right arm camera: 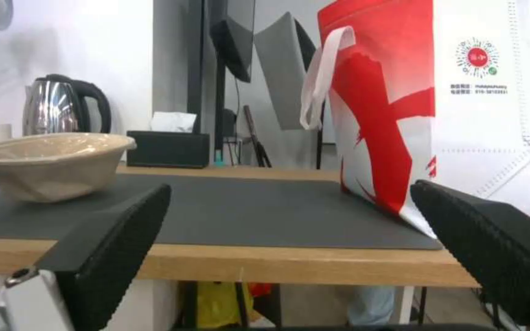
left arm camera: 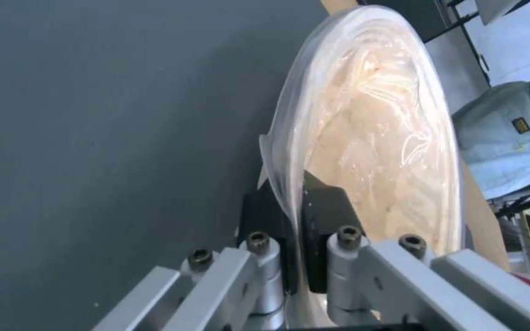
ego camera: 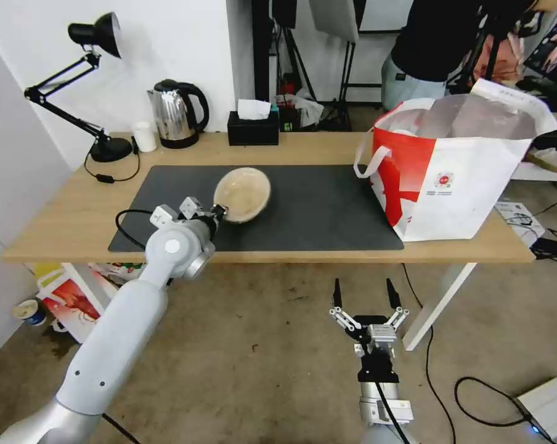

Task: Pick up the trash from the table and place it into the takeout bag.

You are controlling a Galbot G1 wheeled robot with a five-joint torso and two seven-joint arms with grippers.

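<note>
A beige plastic-wrapped bowl (ego camera: 243, 194) (left arm camera: 382, 138) (right arm camera: 50, 161) is over the left middle of the dark grey mat (ego camera: 328, 203), tilted toward me. My left gripper (ego camera: 220, 213) (left arm camera: 296, 220) is shut on its near rim, one black pad on each side of the rim. Whether the base touches the mat I cannot tell. The takeout bag (ego camera: 457, 179) (right arm camera: 461, 92) stands open at the right end of the table (ego camera: 63, 209), foil lining showing. My right gripper (ego camera: 365, 296) (right arm camera: 290, 191) hangs open in front of and slightly above the table's front edge, with nothing between its fingers.
Along the back edge stand a black desk lamp (ego camera: 100, 148), a small white cup (ego camera: 145, 137), a steel kettle (ego camera: 177, 114) and a black tissue box (ego camera: 252, 128). A person stands behind the bag. Cables and a white box lie on the floor at the right.
</note>
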